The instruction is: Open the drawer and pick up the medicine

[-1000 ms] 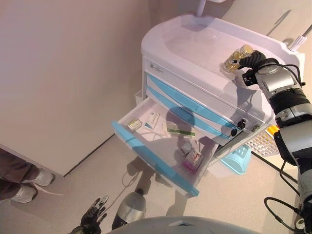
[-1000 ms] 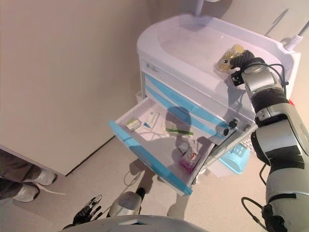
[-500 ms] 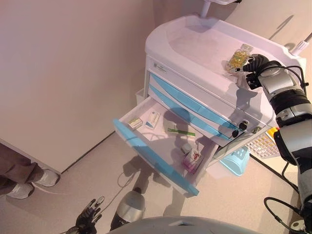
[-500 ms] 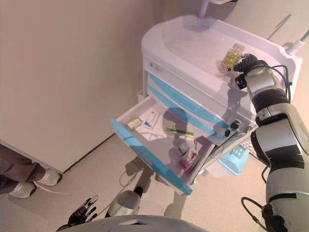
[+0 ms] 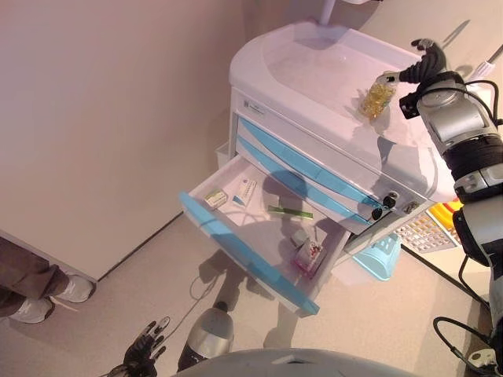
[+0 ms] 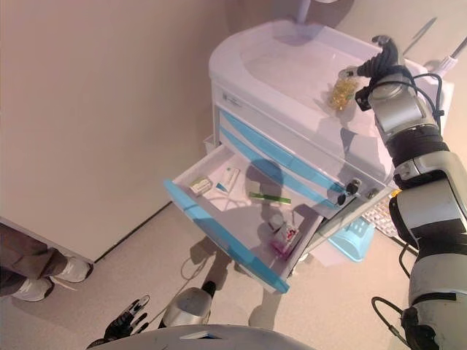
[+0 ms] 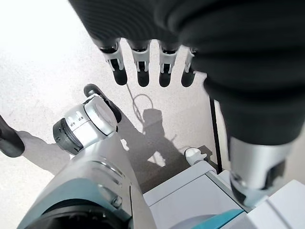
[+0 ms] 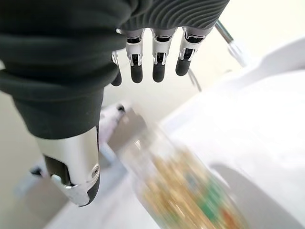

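The white cart (image 5: 314, 71) has its lowest blue-fronted drawer (image 5: 244, 255) pulled open. Inside lie small boxes (image 5: 245, 191), a green strip (image 5: 289, 211) and a pink box (image 5: 308, 255). A clear medicine bottle of yellow capsules (image 5: 378, 96) stands on the cart top; it also shows in the right wrist view (image 8: 190, 191). My right hand (image 5: 420, 64) is open, just above and to the right of the bottle, apart from it. My left hand (image 5: 145, 349) hangs open and empty low near the floor.
A person's shoes (image 5: 39, 302) show at the left by the wall. A light blue basket (image 5: 377, 255) hangs on the cart's right side below the drawers. A white pole (image 5: 326, 9) rises at the cart's back.
My right hand has let go of the bottle and lifted up and away from it. The bottle now stands alone on the cart top. The view has shifted slightly.
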Robot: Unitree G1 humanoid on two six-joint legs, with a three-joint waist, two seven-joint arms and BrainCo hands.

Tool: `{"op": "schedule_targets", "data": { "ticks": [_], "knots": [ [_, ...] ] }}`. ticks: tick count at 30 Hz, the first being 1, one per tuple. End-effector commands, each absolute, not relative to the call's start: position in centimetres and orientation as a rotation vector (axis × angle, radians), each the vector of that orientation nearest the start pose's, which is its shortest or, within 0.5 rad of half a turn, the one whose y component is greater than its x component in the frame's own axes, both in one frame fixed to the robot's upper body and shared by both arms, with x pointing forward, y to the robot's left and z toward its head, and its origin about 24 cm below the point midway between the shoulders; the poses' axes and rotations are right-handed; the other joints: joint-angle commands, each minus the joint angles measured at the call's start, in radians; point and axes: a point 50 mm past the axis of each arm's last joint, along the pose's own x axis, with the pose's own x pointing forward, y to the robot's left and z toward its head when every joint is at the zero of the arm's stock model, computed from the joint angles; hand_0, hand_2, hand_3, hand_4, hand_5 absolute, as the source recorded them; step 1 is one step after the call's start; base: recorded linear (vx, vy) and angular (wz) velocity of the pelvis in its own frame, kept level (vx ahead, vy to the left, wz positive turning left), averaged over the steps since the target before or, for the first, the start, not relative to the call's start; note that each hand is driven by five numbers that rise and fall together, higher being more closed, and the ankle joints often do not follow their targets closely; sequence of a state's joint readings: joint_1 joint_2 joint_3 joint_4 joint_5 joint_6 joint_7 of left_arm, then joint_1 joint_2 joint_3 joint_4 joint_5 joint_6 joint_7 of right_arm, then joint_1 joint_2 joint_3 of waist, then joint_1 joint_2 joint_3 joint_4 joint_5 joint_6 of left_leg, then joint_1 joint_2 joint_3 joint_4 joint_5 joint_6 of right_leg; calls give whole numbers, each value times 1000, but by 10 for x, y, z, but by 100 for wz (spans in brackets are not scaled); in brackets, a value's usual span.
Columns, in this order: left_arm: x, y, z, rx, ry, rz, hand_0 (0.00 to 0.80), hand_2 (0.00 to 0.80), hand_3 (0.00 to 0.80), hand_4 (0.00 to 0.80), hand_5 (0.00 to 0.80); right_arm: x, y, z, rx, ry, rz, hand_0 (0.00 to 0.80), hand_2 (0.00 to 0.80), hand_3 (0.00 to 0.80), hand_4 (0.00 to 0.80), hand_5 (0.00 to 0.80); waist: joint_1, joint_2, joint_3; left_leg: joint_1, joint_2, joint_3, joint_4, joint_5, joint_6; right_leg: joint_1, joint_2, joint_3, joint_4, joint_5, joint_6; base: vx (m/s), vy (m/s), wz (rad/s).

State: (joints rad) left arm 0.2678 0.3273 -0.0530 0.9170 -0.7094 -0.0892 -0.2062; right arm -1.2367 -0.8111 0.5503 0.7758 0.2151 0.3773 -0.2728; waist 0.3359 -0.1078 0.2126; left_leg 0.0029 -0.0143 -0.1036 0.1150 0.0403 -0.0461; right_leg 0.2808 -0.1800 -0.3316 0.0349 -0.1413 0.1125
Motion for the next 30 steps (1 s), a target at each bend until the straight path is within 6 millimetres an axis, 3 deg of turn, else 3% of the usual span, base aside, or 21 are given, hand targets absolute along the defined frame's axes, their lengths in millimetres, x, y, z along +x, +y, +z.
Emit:
{"op": "schedule_targets", "data": {
  "ticks": [1,6,8,11,12,15,20,25,30],
  "knots": [
    [51,268,-136,-356,932,306,0,0,0,0,0,373,-260,359,-788,-375,-605,0,0,0,0,0,-6,7,-51,86,40,0,-22,-72,18,-94,-45,10,65,119,5,-56,-9,-4],
    [52,264,-136,-371,906,300,0,0,0,0,0,347,-245,399,-814,-653,-708,0,0,0,0,0,-35,9,-65,88,46,22,-33,-72,19,-108,-45,26,63,121,8,-70,-17,-13],
    [54,262,-135,-371,889,288,0,0,0,0,0,328,-229,416,-854,-807,-696,0,0,0,0,0,-52,9,-74,85,49,33,-35,-72,19,-116,-45,35,61,122,12,-73,-39,-7],
    [58,262,-133,-372,865,282,0,0,0,0,0,306,-202,424,-885,-961,-575,0,0,0,0,0,-75,9,-87,83,54,48,-41,-71,19,-127,-43,49,59,122,14,-68,-40,-18],
    [60,262,-132,-371,852,277,0,0,0,0,0,297,-187,421,-880,-1026,-440,0,0,0,0,0,-87,9,-92,80,56,55,-43,-70,18,-133,-43,56,57,123,15,-92,-60,-18],
    [67,261,-131,-354,843,238,0,0,0,0,0,278,-154,402,-850,-1079,-126,0,0,0,0,0,-114,10,-101,76,61,72,-52,-68,15,-146,-41,74,48,125,16,-91,-64,-21],
    [81,251,-133,-232,876,139,0,0,0,0,0,261,-110,347,-966,-1124,253,0,0,0,0,0,-156,23,-111,70,73,109,-56,-69,8,-168,-36,107,42,129,14,-85,-42,-22],
    [105,245,-130,-39,863,-2,0,0,0,0,0,242,-84,299,-894,-1080,594,0,0,0,0,0,-201,42,-118,77,83,140,-64,-74,5,-180,-32,138,33,135,17,-67,-13,-26],
    [132,243,-121,203,820,-144,0,0,0,0,0,229,-72,258,-788,-969,822,0,0,0,0,0,-250,58,-125,81,92,175,-68,-77,-1,-197,-29,173,26,142,20,-56,-13,-26]
  ]
}}
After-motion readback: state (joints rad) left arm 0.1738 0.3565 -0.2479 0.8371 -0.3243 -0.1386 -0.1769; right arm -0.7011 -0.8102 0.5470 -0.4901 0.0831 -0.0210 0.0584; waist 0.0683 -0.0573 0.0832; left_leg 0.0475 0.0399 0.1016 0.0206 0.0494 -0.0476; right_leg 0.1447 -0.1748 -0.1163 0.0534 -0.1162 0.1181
